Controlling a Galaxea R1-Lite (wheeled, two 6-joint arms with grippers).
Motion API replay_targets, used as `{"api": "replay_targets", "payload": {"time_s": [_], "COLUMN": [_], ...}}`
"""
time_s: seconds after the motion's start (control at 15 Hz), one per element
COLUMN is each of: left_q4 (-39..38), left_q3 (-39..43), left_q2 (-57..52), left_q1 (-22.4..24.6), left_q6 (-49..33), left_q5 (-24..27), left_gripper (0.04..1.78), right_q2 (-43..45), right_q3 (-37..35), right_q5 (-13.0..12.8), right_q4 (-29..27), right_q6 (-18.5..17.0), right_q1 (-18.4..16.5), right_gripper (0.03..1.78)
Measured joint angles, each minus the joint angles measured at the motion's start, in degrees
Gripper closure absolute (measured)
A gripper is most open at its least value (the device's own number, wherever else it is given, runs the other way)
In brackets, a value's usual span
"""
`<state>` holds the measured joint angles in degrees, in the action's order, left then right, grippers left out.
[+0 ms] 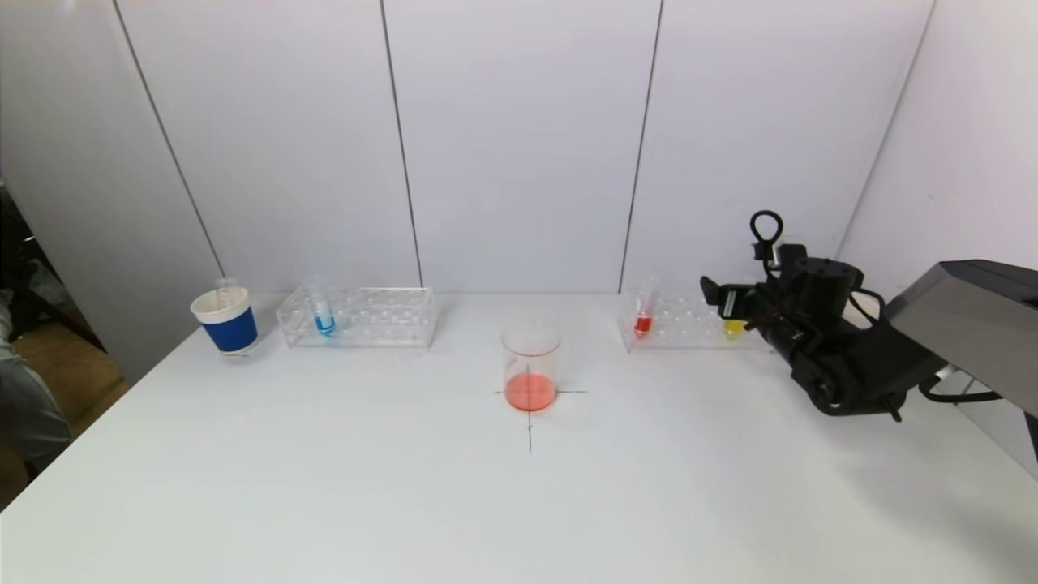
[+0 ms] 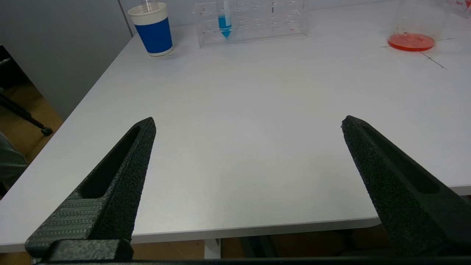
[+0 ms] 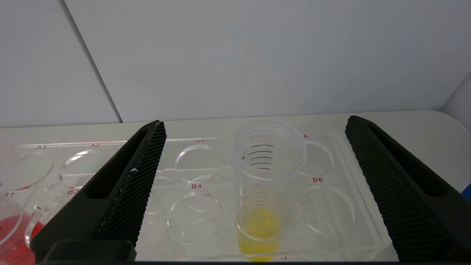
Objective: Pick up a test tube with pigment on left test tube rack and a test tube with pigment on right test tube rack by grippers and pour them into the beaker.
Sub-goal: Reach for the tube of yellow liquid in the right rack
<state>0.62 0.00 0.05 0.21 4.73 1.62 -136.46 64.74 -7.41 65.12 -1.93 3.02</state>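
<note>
The right gripper (image 3: 254, 125) stands with its fingers wide apart at the right rack (image 1: 689, 328), straddling the yellow tube (image 3: 263, 191), which sits upright in a hole near the rack's outer end. It holds nothing yet. The left gripper (image 2: 248, 123), fingers equally spread and empty, hangs over the desk (image 1: 324, 487) near its front edge (out of the head view), well apart from the left rack (image 1: 357, 318).

Judging the risks: the tube's clear wall is slick, so a closure placed high on the rim could let it slip or tilt and spill yellow pigment. A finger could also catch the rack's top plate and drag the light rack, jostling the red tube (image 1: 643, 312) at its other end. Later, a hasty tilt could miss the beaker (image 1: 530, 367).

Count: two racks; three tubes with pigment, namely one blue tube (image 1: 322, 312) on the left, one red and one yellow on the right; one beaker holding orange-red liquid; one blue paper cup (image 1: 225, 320) on the left.
</note>
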Motion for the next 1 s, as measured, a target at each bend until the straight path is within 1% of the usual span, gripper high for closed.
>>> {"api": "replay_targets", "payload": {"time_s": [0.87, 1.0], "left_q4": [0.0, 0.0], "left_q3": [0.0, 0.0], "left_q2": [0.0, 0.0], "left_q1": [0.0, 0.0], "left_q6": [0.0, 0.0], "left_q5": [0.0, 0.0], "left_gripper": [0.06, 0.06], "right_q2": [-1.1, -1.2], "right_q3": [0.1, -0.5], "right_q5": [0.0, 0.0], "right_q4": [1.2, 2.8], "right_q6": [-0.2, -0.1], "right_q1": [-0.2, 0.0], "right_gripper": [0.04, 0.04]}}
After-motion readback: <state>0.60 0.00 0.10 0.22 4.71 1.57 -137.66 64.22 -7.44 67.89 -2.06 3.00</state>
